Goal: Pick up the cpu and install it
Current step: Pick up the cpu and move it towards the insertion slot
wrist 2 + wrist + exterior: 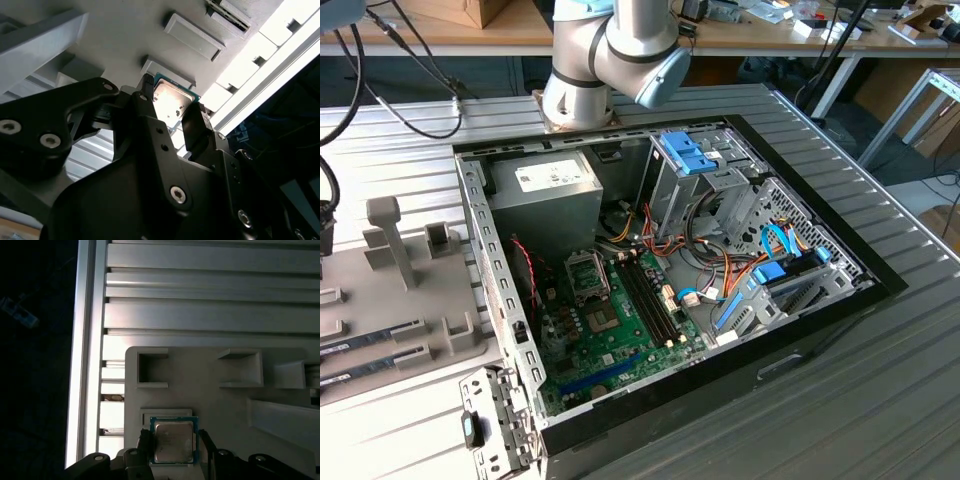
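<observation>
While the arm (pixel 620 45) stands at twelve o'clock of the open computer case (pixel 650 385) in the exterior view, I see in both wrist views the end effector (pixel 174 435) (pixel 170 97) drawn narrow around the cpu (pixel 173 442) (pixel 172 102). Its black fingers (pixel 145 447) press on two opposite edges of the chip, whose dull silver top and thin green rim face the first wrist camera. The cpu is over the grey fixture tray (pixel 210 400), just beside a shallow rectangular pocket in it. I cannot tell whether the chip rests on the tray or hangs just clear of it. That tray (pixel 410 300) lies on the ribbed metal worktop (pixel 820 400) at nine o'clock of the case in the exterior view, outside its walls. Inside the case the green motherboard (pixel 610 340) lies flat, with the silver socket frame (pixel 588 272) toward its eleven o'clock corner and the grey power-supply box (pixel 545 185) beyond that at twelve o'clock.
</observation>
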Robot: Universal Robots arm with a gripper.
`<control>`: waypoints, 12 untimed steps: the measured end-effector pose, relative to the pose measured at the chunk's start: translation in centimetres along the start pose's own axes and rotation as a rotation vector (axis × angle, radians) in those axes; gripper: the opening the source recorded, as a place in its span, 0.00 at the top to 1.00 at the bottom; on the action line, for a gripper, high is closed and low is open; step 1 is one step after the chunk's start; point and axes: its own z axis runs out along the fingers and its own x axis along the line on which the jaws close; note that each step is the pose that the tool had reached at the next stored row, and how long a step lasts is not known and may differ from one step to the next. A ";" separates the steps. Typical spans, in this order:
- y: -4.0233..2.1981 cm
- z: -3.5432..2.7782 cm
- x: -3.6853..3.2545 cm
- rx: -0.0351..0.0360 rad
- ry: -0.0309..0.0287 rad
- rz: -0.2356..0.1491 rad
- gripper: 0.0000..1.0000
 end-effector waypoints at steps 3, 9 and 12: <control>0.04 -0.37 -0.01 -0.0049 0.0000 0.000 0.53; 0.11 -1.04 -0.03 -0.0131 -0.0002 0.000 0.53; 0.14 -1.33 -0.04 -0.0166 -0.0003 0.000 0.53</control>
